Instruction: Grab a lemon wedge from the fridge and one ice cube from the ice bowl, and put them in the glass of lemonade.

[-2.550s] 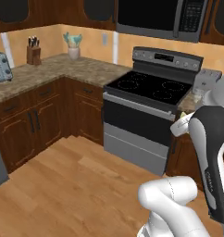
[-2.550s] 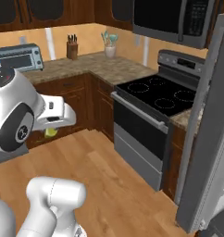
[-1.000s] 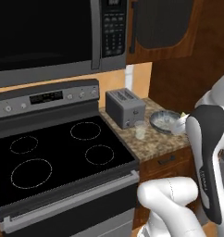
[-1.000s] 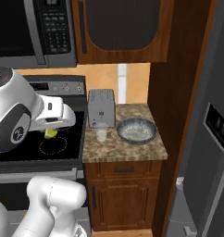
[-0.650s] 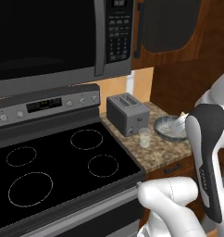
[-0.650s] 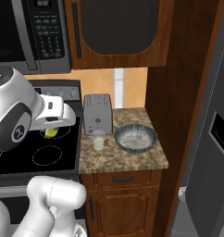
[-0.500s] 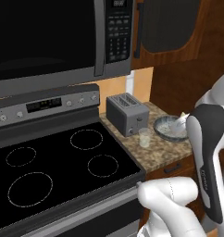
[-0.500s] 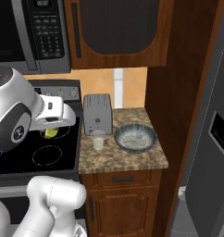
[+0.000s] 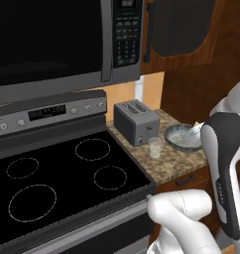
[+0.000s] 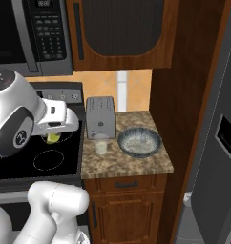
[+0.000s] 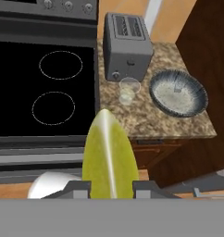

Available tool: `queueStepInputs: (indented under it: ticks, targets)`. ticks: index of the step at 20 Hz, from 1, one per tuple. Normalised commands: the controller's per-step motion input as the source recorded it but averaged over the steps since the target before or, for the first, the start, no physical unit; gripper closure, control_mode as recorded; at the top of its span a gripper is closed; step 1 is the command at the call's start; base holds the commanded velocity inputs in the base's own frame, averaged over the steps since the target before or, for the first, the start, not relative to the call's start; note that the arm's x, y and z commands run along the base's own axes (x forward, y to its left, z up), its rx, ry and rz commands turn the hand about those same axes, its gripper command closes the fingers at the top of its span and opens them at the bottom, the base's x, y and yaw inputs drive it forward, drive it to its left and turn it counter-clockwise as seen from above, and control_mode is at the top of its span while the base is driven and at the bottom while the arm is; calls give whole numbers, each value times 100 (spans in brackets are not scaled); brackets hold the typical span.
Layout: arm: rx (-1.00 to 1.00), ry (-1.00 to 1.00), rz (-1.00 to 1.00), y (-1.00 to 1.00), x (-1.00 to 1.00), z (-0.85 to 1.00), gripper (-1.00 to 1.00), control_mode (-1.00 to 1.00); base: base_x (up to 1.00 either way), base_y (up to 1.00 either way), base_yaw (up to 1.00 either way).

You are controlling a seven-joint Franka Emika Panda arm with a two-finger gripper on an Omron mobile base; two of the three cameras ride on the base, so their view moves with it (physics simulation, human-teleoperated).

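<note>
The gripper (image 11: 108, 190) pinches the lemon wedge (image 11: 108, 157) between its two fingertips, held in the air well short of the toaster (image 11: 127, 45). On the granite counter (image 11: 155, 118), the glass of lemonade (image 11: 129, 90) stands just in front of the toaster, and the ice bowl (image 11: 178, 93) sits near the toaster's right front corner, beside the glass. The black stovetop (image 11: 44, 83) lies left of the toaster. The fridge (image 10: 217, 157) stands well to the toaster's right.

black stove (image 9: 67, 173), microwave (image 9: 52, 39), granite counter (image 10: 131, 164)
</note>
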Motion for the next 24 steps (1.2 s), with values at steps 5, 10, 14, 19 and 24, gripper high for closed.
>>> queueStepInputs:
  ticks: [5, 10, 14, 19, 24]
  targets:
    - [11, 10, -10, -15, 11, -53, 100, -100, 0, 0, 0]
    - [1, -7, -13, 16, 88, -70, 100, -100, 0, 0, 0]
    - [0, 0, -12, 1, 100, -51, 100, -100, 0, 0, 0]
    - [0, 18, -5, -2, 96, -5, 100, -100, 0, 0, 0]
    - [0, 5, 0, -4, 65, -22, 100, -100, 0, 0, 0]
